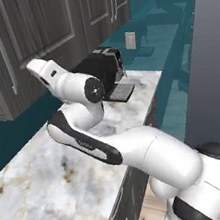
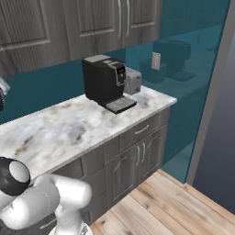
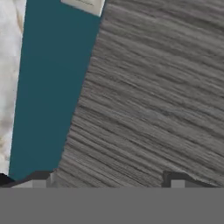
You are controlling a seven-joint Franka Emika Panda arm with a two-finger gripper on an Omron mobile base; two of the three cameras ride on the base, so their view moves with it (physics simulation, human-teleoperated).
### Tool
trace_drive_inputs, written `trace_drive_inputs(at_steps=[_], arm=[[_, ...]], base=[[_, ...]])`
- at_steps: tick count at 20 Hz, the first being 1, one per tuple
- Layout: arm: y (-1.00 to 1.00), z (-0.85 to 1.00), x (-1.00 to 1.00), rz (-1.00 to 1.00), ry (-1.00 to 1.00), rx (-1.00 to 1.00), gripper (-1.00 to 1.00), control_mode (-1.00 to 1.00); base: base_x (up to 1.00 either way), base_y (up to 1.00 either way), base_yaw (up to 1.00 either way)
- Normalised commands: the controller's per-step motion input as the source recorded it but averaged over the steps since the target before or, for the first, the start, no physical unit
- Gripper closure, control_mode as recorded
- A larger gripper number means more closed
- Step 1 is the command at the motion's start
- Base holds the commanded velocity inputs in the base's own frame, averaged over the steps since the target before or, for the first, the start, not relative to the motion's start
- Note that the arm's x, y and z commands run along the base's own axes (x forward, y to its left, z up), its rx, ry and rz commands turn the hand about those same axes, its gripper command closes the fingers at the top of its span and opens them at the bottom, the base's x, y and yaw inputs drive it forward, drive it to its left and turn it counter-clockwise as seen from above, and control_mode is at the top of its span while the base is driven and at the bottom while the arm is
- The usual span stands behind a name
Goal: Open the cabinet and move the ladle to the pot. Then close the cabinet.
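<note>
Presently, on inspection, the white arm (image 1: pixel 93 135) rose from the base and reached up and left toward the cabinet (image 1: pixel 29 39), a dark grey wood-grain wall unit mounted above the counter (image 1: pixel 48 183). The cabinet door was shut, and its long vertical silver bar handle (image 1: pixel 1 51) stood just to the left of the arm's uppermost link. In the hand view the jaws (image 3: pixel 109 181) were spread wide, the two dark tips (image 3: pixel 41 177) set far apart at the lower edge, with nothing between them. They faced the grey wood grain (image 3: pixel 153 100) at very close quarters; whether they touched it could not be told. A strip of teal wall (image 3: pixel 48 87) ran beside the wood, with the corner of a pale wall outlet (image 3: pixel 85 5) at the top edge.

On the marbled counter a black coffee machine (image 2: pixel 104 81) stood against the teal wall, with a small silver toaster (image 2: pixel 133 80) just beside it on its right. Lighter grey drawer fronts (image 2: pixel 137 133) sat under the counter, above a wooden floor (image 2: pixel 170 206).
</note>
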Motion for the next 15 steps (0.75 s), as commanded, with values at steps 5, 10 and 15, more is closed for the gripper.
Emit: trace_drive_inputs(at_steps=[5, 10, 15], arm=[[1.0, -0.16, 0.96, -0.49, -0.3, -0.13, -1.0, -1.0], [1.0, -0.07, 0.94, -0.5, -0.3, -0.18, -1.0, -1.0], [0.4, 0.49, 0.24, -0.3, 0.08, -0.07, -1.0, -1.0]], base=[[0.0, 0.0, 0.0], [0.0, 0.0, 0.0], [0.0, 0.0, 0.0]])
